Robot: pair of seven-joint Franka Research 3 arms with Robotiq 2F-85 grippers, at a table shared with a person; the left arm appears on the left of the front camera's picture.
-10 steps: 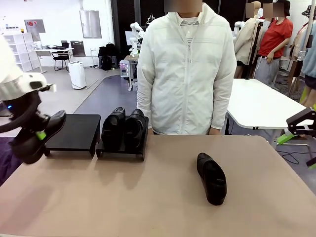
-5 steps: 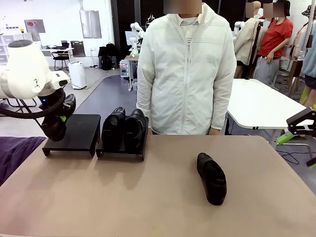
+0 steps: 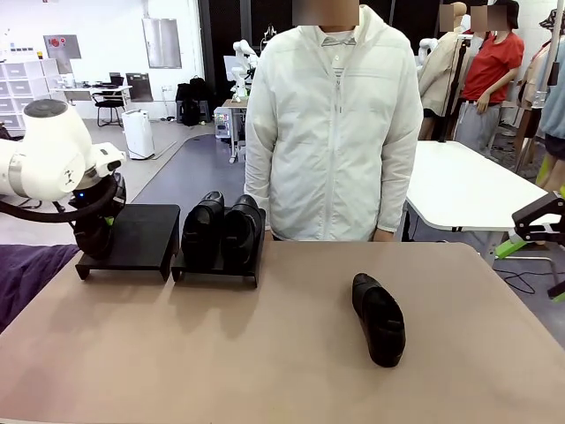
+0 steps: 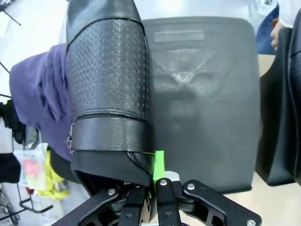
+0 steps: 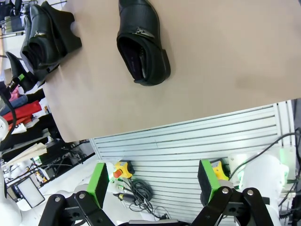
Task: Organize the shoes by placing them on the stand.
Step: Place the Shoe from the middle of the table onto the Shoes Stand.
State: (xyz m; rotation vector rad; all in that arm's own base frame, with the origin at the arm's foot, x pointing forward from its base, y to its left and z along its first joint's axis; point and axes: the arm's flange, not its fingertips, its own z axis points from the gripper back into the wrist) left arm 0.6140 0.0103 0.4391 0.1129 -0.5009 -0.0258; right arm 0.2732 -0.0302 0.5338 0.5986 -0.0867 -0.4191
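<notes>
Holding one shoe [image 4: 110,80] by its heel end, the left gripper [image 4: 153,167] is clamped on it at the left edge of the empty stand [image 3: 132,231]. Two shoes [image 3: 221,231] sit side by side on a second stand [image 3: 216,274] just right of the empty stand. The fourth shoe [image 3: 380,320] lies on the table [image 3: 221,353], well right of the empty stand. The right gripper [image 5: 153,181] has its jaws apart and holds nothing.

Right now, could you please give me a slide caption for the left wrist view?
Left end effector, shut on a black shoe, holds it at the edge of a black stand.
</notes>
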